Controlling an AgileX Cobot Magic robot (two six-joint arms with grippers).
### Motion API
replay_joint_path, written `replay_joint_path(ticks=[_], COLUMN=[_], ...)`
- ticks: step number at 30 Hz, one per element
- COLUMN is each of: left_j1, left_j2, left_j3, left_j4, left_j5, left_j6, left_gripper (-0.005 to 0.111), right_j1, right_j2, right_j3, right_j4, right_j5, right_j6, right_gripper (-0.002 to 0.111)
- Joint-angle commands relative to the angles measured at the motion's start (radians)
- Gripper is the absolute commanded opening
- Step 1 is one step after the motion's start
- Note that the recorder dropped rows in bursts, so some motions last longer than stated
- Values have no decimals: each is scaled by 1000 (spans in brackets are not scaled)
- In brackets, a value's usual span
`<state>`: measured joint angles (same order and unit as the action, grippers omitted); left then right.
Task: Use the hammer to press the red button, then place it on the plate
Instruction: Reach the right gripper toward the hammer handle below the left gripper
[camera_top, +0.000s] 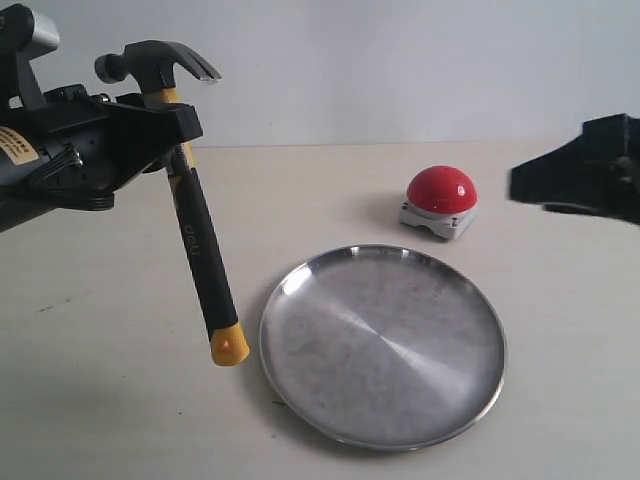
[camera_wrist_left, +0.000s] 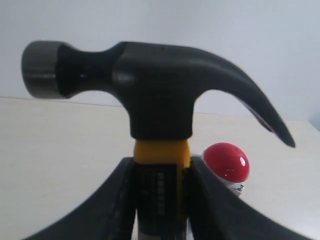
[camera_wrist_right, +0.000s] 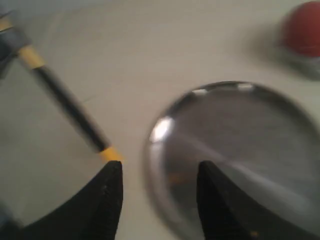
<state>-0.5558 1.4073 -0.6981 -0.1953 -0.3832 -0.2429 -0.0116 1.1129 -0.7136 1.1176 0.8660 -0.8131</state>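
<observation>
1. The hammer (camera_top: 197, 235) is held clear of the table (camera_top: 100, 390) by the left gripper (camera_wrist_left: 160, 200), on the left side of the ext. view.
2. Left jaws are seen clamped on the handle just below the head, at the upper yellow band, w/ one finger pressed to each side.
3. The hammer is carried head-up. In the ext. view the handle is slanted down & to the right, and the yellow end is seen near the left rim of the plate (camera_top: 385, 345). That end is not over the rim.
4. In the left wrist view the dark steel head is shown large, w/ the striking face at one end & the curved claw at the other.
5. The red button (camera_top: 441, 190) is seated on its light-grey base on the table, beyond the plate & toward the right of the ext. view. It is set apart from both the plate & the hammer.
6. The plate is laid flat on the table at centre-front, w/ light reflected off its surface.
7. The right gripper (camera_wrist_right: 160, 192) is seen at the right edge of the ext. view, raised & well apart from the hammer. Its fingers are spread apart & gripping nothing.
8. The right wrist pic is blurred. The plate & table are seen thru the gap between the fingers.
</observation>
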Motion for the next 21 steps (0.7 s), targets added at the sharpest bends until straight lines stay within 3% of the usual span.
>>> replay_joint_path(ticks=[1,5,11,15,21], left_j1=[-3,-3,-3,-3,-3], left_j2=[-18,-18,-18,-18,-18], left_j3=[-11,-11,-35,-52,-87], left_j4=[0,0,4,4,15], left_j5=[-59,-59,-24,4,110], left_j6=[-1,-23,-49,-49,-48], left_gripper=[0,0,0,0,0], right_j1=[0,59,320,478,574], right_j2=[138,167,173,214,348], right_j3=[9,40,56,56,26], right_j4=[396,442,508,627,627], right_j5=[355,322,-59,-217,-337], right_j6=[-465,-583,-685,-822,-892], right_gripper=[46,51,58,65,69])
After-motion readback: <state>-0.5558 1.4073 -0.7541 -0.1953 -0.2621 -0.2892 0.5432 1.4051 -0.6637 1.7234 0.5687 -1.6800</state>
